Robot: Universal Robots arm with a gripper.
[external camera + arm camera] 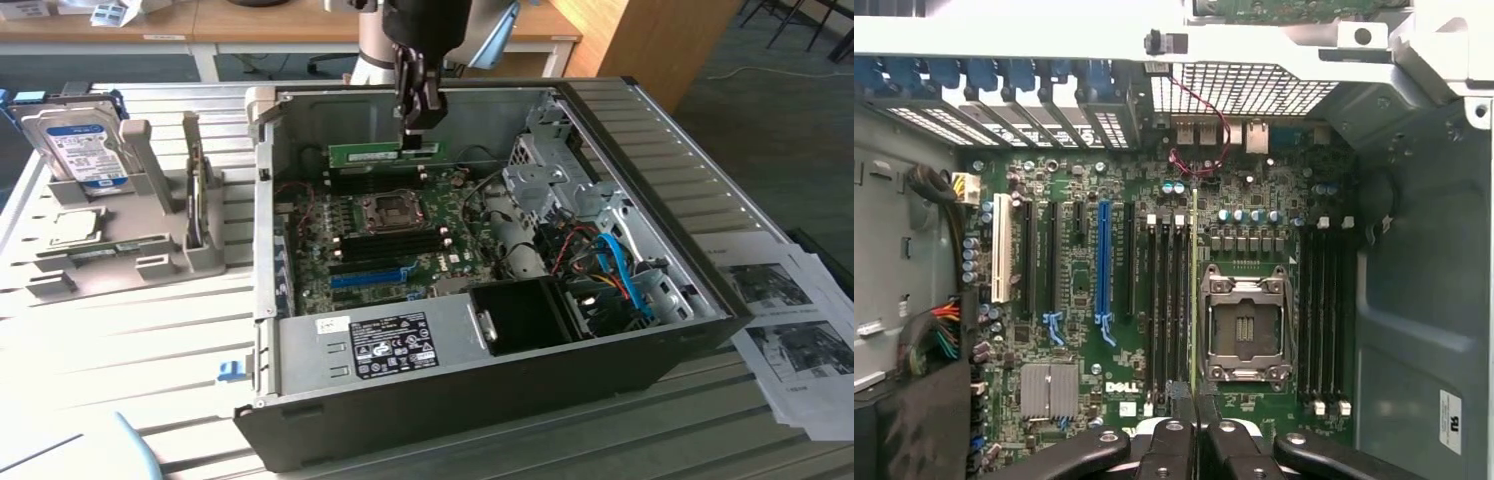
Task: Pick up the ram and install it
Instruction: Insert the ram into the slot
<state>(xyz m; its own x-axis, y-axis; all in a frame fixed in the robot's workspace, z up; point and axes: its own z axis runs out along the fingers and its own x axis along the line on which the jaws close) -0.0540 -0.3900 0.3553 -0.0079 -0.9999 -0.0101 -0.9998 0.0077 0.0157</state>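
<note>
1. Green and thin, the ram [367,153] hangs inside an open computer case [667,200]. The gripper [423,125] holds it near one end, on an arm [414,30] that reaches down from above.
2. The gripper's two dark fingers [1172,445] are closed almost together and pinch the ram's flat faces between them.
3. In the exterior view the ram stands on its long edge and is level. Most of its length reaches toward the exterior view's left of the gripper.
4. The ram sits toward the far end of the case, above the motherboard [400,240].
5. In the wrist view the ram [1194,290] is seen edge-on, as a narrow pale-green line. It runs away from the gripper [1195,425] across the board.
6. That line runs parallel to a bank of black memory slots [1166,300] and lies between the bank and the processor socket [1246,330] (whether its lower edge touches a slot cannot be told).
7. A bright blue long slot [367,275] lies flat on the board, well apart from the ram.
8. Outside the case, on the exterior view's left, a silver hard drive with a blue label [80,150] stands upright in a grey holder [134,265]. The holder sits on a white slatted table [134,340].
9. Printed paper sheets [794,330] lie beside the case on the exterior view's right.
</note>
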